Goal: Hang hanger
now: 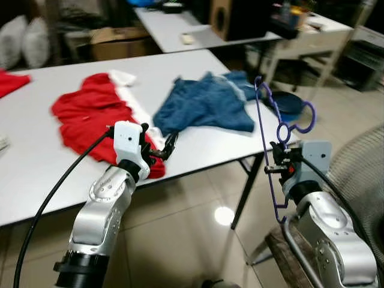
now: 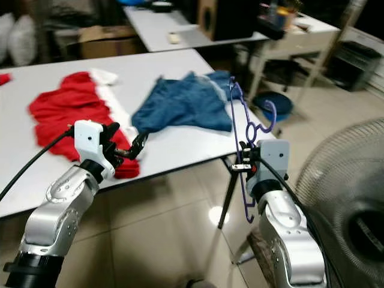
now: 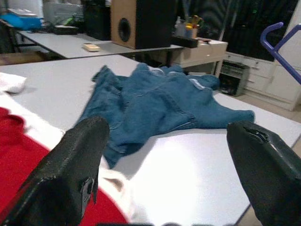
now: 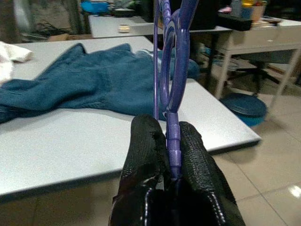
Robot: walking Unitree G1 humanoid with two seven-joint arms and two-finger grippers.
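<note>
Purple hanger (image 1: pixel 269 141): held on its side off the near right corner of the white desk (image 1: pixel 48 162), hook pointing right. Your right claw (image 4: pixel 172 141) is pinched tight on its lower shoulder arm; the right wrist view shows both fingers pressed against the plastic, which the head views leave unclear. Your left claw (image 3: pixel 169 155) hovers at the desk's near edge, spread wide and empty, as the left wrist view confirms. Beyond it lie a blue garment (image 1: pixel 204 105) and a red garment (image 1: pixel 90 117). A fan (image 2: pixel 342 180) stands at your right.
</note>
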